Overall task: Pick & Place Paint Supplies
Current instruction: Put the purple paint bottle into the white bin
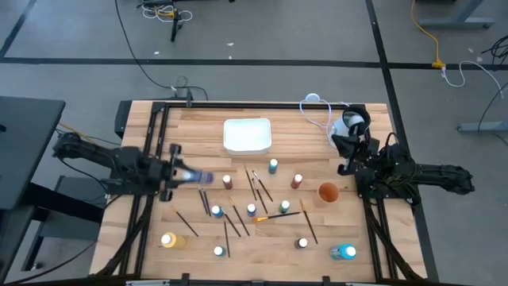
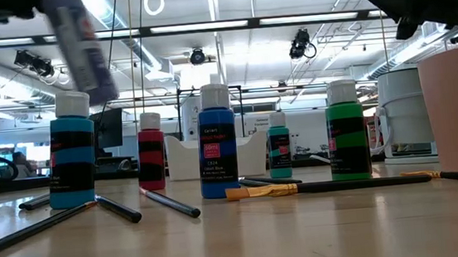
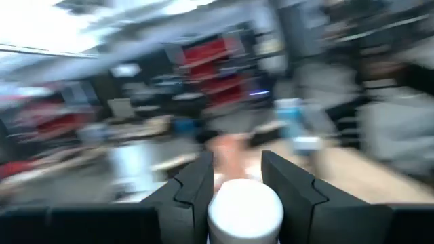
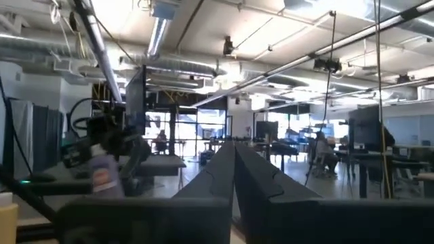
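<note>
My left gripper [image 1: 179, 174] hovers over the table's left part, shut on a pale lilac paint bottle [image 1: 197, 178] with a white cap. In the low view that bottle [image 2: 80, 46] hangs tilted, high above the table. My right gripper [image 1: 347, 168] is shut and empty, above the table's right side beside the orange cup [image 1: 328, 191]; its fingers [image 4: 234, 173] meet in the right wrist view. Several white-capped bottles stand upright on the wood, among them a blue one [image 2: 217, 142], a green one [image 2: 346, 131] and a teal one [image 2: 71, 151]. Several thin brushes [image 1: 262, 189] lie flat between them, one orange-tipped [image 1: 270, 216]. My left gripper pinches the lilac bottle between its two fingers [image 3: 196, 186], coming roughly level from the table's left. The white cap [image 3: 244, 213] sits between the fingers on the wrist side, and the body sticks out beyond the fingertips. The bottle is lifted clear of the table and tilted.
A white rectangular tray [image 1: 247, 135] sits at the far middle of the table. A white-and-grey round container [image 1: 349, 125] with a cable stands at the far right. A yellow bottle [image 1: 168, 240] and a larger blue bottle [image 1: 344, 253] stand near the near edge.
</note>
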